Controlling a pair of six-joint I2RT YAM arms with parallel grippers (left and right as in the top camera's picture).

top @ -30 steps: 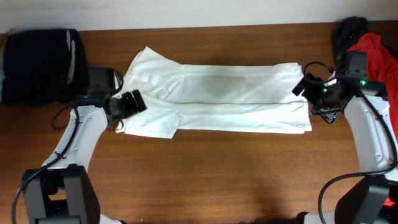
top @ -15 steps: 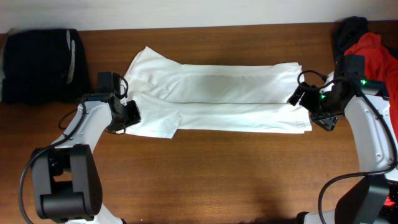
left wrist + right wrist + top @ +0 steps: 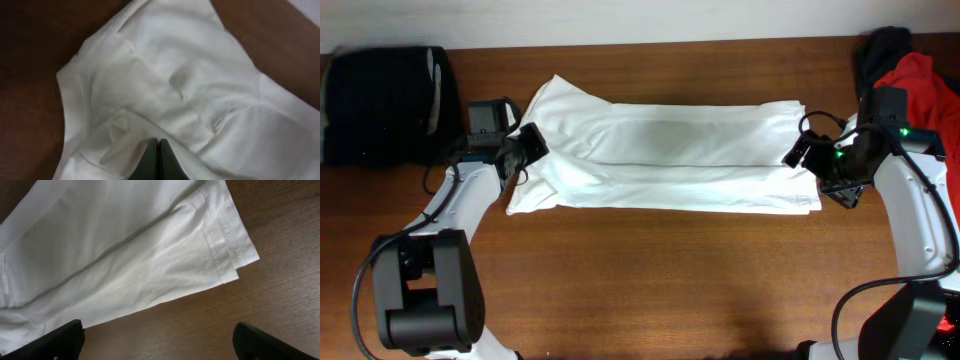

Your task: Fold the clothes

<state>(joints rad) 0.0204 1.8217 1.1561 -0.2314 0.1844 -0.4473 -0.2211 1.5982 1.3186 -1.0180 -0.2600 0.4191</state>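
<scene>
The clothes in hand are a white T-shirt (image 3: 670, 160), lying folded lengthwise into a long band across the back half of the wooden table (image 3: 650, 280). My left gripper (image 3: 530, 142) sits at the shirt's left end, shut on a pinch of its fabric. In the left wrist view the two dark fingertips (image 3: 159, 146) press together with the white T-shirt (image 3: 175, 75) puckered around them. My right gripper (image 3: 801, 152) hovers at the shirt's right end, open. Its fingers (image 3: 55, 341) straddle bare wood just short of the white T-shirt's (image 3: 125, 245) stitched hem.
A black folded garment (image 3: 385, 100) lies at the back left corner. A red garment (image 3: 920, 85) with a dark one (image 3: 885, 45) behind it is heaped at the back right, beside the right arm.
The left gripper closed on the sleeve at the shirt's lower left and carried it back, so the flap that stuck out toward the front is now folded in. The right arm stayed put.
</scene>
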